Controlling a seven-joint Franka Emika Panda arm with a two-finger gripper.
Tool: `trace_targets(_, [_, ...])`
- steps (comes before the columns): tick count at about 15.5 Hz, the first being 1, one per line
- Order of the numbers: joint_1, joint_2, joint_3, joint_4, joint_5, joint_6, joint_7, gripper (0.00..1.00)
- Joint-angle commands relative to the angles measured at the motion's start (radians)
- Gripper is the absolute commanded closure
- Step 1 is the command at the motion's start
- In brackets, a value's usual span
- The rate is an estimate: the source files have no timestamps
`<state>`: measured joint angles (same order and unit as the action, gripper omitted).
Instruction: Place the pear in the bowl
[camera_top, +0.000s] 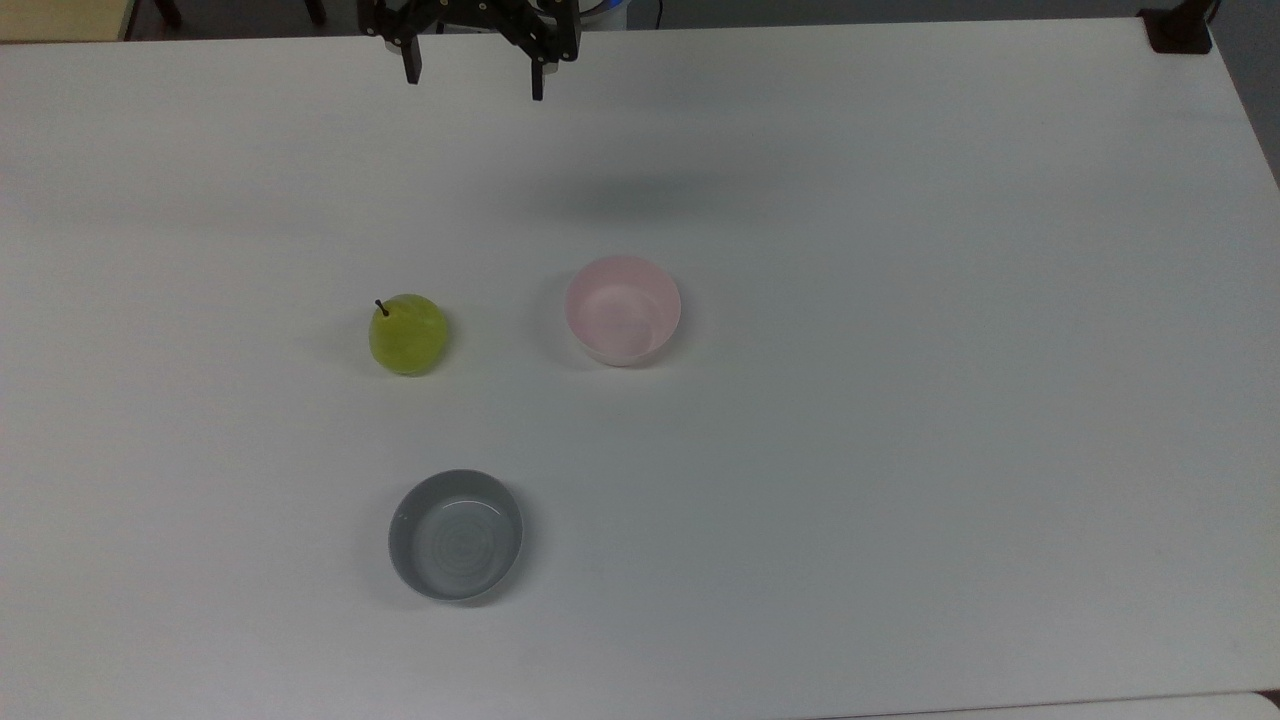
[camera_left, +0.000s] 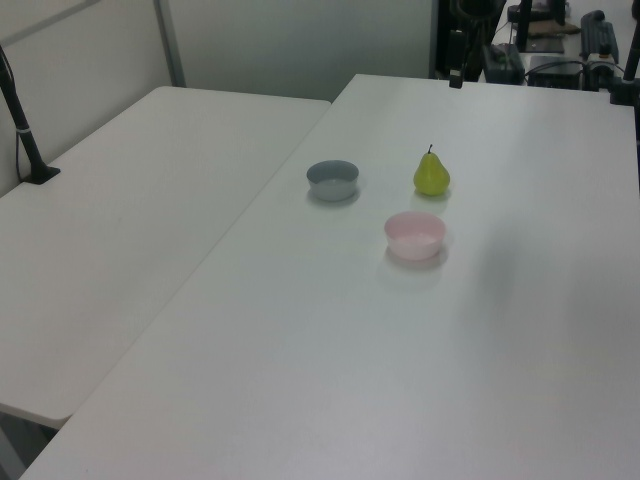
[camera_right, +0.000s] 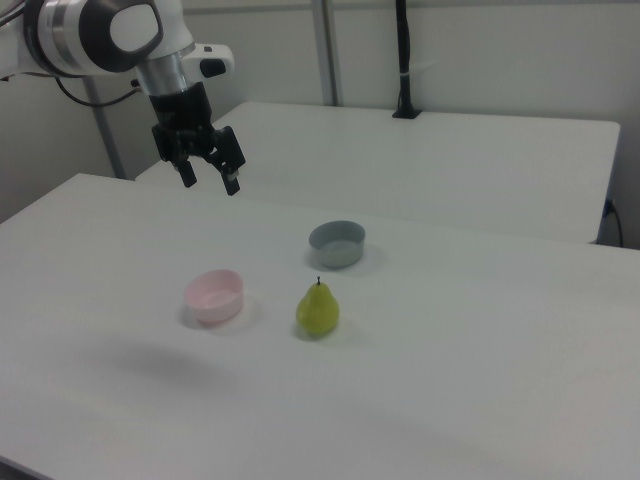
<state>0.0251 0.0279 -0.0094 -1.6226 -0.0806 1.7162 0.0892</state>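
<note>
Yellow-green and standing upright with its dark stem up, the pear (camera_top: 408, 335) sits on the white table (camera_top: 900, 400), just to the top view's left of the pale pink bowl (camera_top: 622, 310), apart from it and outside it. Nearer the top view's bottom edge, below the pear, rests a grey bowl (camera_top: 456, 534). High above the table's far edge in the top view, the gripper (camera_top: 472, 78) hangs with its two black fingers spread wide and nothing between them, well away from the pear and both bowls.
</note>
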Motion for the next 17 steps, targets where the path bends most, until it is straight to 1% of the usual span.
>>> trace_targets(1, [-0.013,-0.005,-0.006,0.009,0.018,-0.013,-0.057,0.00])
trace_targets(4, [-0.013,-0.005,-0.006,0.009,0.018,-0.013,-0.059,0.00])
trace_targets(7, [-0.010,0.001,-0.003,0.009,0.019,-0.012,-0.092,0.00])
trace_targets(17, [-0.004,0.009,-0.001,0.006,0.027,-0.015,-0.092,0.00])
